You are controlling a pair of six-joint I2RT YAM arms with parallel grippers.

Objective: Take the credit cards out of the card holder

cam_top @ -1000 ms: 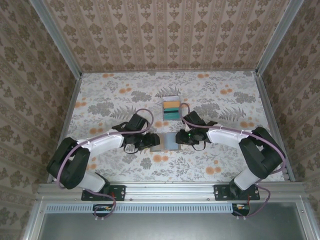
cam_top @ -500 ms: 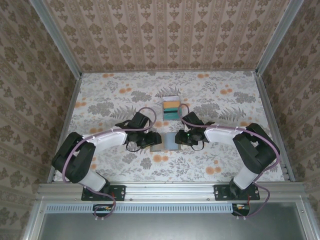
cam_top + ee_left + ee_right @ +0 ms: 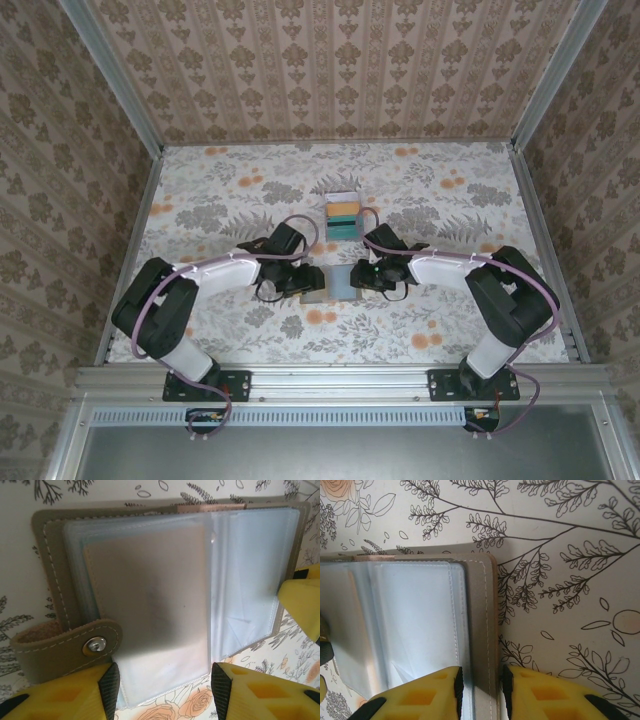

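The card holder lies open on the table between both grippers. In the left wrist view its olive cover with a snap tab frames clear sleeves. One frosted sleeve leaf stands up, and a grey, tan-edged rectangle the size of a credit card shows dimly through it. My left gripper is open, a finger on either side of that leaf's lower edge with small gaps. My right gripper is part open astride the stitched right edge of the card holder. In the top view the left gripper and right gripper meet at its two ends.
A small white-rimmed box with orange and teal contents stands just behind the card holder. The floral table is walled by patterned panels on three sides. Both arms' cables loop near the box.
My left arm has swung a little inward and its gripper has edged closer to the card holder, jaws narrowing slightly. The right gripper and the card holder have stayed in place.
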